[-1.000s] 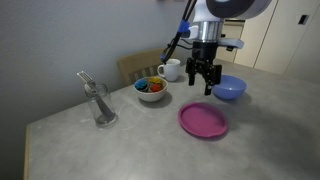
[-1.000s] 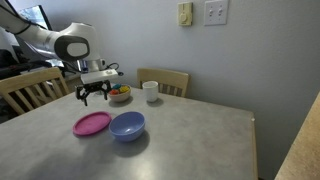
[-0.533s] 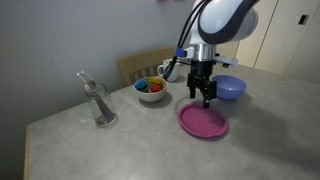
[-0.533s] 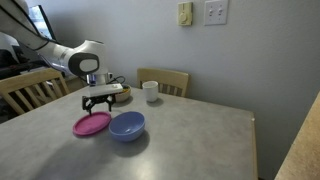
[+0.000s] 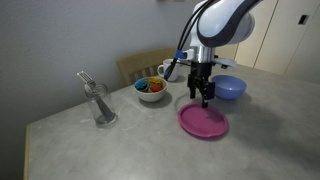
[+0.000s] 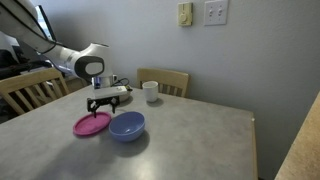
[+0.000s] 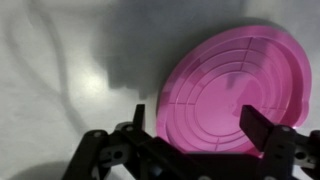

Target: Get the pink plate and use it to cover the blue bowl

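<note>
The pink plate point(image 5: 203, 122) lies flat on the grey table, and shows in both exterior views point(image 6: 92, 124). The blue bowl point(image 5: 229, 87) stands beside it, empty and upright, seen also from the opposite side point(image 6: 127, 125). My gripper point(image 5: 199, 100) hangs open just above the plate's far rim. In the wrist view the plate point(image 7: 228, 88) fills the space between and beyond my two open fingers point(image 7: 198, 122). The fingers hold nothing.
A white bowl with colourful contents point(image 5: 151, 89) and a white mug point(image 5: 171, 69) stand behind the plate. A clear glass holder with a utensil point(image 5: 100, 104) stands near the table's corner. Wooden chairs point(image 6: 163, 80) stand at the table's edge.
My gripper has come down to just over the pink plate's rim. The plate and bowl have not moved.
</note>
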Action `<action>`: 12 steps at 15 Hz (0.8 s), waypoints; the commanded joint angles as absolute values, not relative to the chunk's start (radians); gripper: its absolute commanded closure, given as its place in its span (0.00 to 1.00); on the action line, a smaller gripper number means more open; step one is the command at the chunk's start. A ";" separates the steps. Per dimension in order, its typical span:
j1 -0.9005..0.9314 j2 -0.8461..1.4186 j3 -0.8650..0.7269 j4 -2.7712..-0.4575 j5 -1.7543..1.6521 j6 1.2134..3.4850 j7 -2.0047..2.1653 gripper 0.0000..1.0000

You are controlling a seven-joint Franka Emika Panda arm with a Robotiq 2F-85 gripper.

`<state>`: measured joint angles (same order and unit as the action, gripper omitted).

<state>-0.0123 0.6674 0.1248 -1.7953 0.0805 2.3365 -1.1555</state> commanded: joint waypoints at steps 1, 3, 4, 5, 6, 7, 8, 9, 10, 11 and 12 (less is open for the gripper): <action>-0.021 0.736 0.138 -1.701 0.046 2.301 -1.136 0.04; -0.011 0.770 0.135 -1.659 0.033 2.281 -1.123 0.04; -0.009 0.785 0.134 -1.641 0.027 2.272 -1.118 0.03; -0.007 0.798 0.135 -1.625 0.020 2.262 -1.114 0.03; -0.006 0.808 0.135 -1.613 0.014 2.255 -1.109 0.03; -0.003 0.819 0.136 -1.602 0.007 2.250 -1.103 0.05; -0.002 0.827 0.137 -1.593 -0.001 2.245 -1.101 0.17; 0.002 0.828 0.136 -1.583 -0.009 2.231 -1.094 0.30; 0.003 0.830 0.136 -1.578 -0.018 2.227 -1.094 0.32; 0.005 0.830 0.135 -1.575 -0.026 2.226 -1.092 0.40; 0.005 0.830 0.135 -1.571 -0.032 2.224 -1.092 0.46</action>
